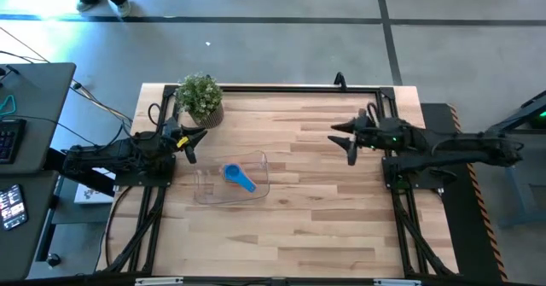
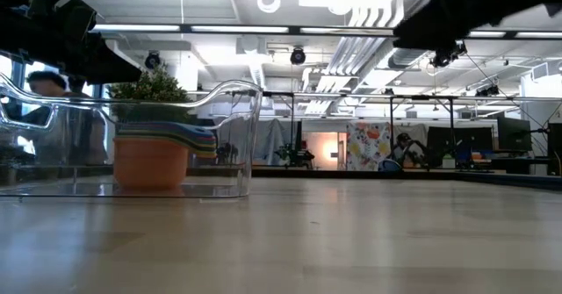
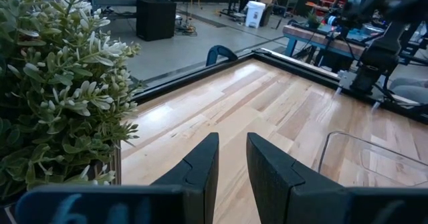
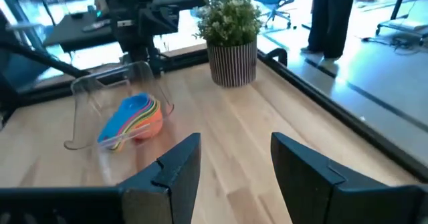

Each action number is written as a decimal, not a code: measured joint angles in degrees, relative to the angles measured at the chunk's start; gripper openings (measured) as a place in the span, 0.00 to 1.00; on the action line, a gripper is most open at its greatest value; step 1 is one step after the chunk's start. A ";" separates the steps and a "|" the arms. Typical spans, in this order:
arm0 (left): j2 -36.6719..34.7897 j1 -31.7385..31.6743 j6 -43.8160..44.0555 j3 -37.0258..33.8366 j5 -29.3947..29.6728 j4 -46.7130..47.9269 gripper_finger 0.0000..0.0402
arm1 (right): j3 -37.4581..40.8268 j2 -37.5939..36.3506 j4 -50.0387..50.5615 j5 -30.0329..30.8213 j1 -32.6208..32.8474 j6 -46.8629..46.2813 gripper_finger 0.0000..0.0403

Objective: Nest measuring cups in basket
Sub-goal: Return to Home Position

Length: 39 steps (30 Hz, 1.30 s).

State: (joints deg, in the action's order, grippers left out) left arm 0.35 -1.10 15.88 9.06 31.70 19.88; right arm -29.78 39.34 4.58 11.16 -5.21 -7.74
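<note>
Left tool (image 1: 191, 144): released, fingers parted by a narrow gap, grasping nothing. It hangs above the table (image 1: 324, 222) at the left side, just beside the potted plant (image 1: 200, 100) and near the far left corner of the basket (image 1: 206, 194). It is clear of the basket and touches nothing.

Right tool (image 1: 345, 142): released, fingers wide apart, empty. It hangs above the right half of the table, well apart from the basket, with bare wood between the two.

Measuring cups (image 1: 236, 176): nested in one stack that lies inside the basket, toward its right half, nearer the left tool than the right. A light blue cup is uppermost. An orange bowl is the lowest seen from table height, resting on the basket floor. Green and yellow edges show between them, but the remaining colours cannot be told apart with confidence. The handles fan out to one side.

Basket: clear, standing flat on the table left of centre. It holds only the stack. The plant stands outside it, beyond its far left corner.
</note>
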 joint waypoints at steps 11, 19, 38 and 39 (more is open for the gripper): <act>-0.01 0.00 0.00 0.02 0.00 0.00 0.17 | 18.28 -18.58 -10.27 1.38 0.00 -1.31 0.43; -0.01 0.00 0.00 0.02 0.00 0.00 0.17 | 24.95 -27.43 -11.45 3.02 -0.02 -1.36 0.43; 0.01 0.00 0.00 0.02 0.00 0.00 0.17 | 29.18 -29.21 -7.37 1.85 0.00 -2.72 0.43; 0.00 0.00 0.02 0.02 0.00 0.00 0.17 | 29.18 -29.21 -7.37 1.88 0.00 -2.47 0.43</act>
State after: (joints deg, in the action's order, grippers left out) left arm 0.35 -1.10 15.90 9.08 31.70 19.88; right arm -0.60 10.13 -2.79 13.04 -5.21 -10.21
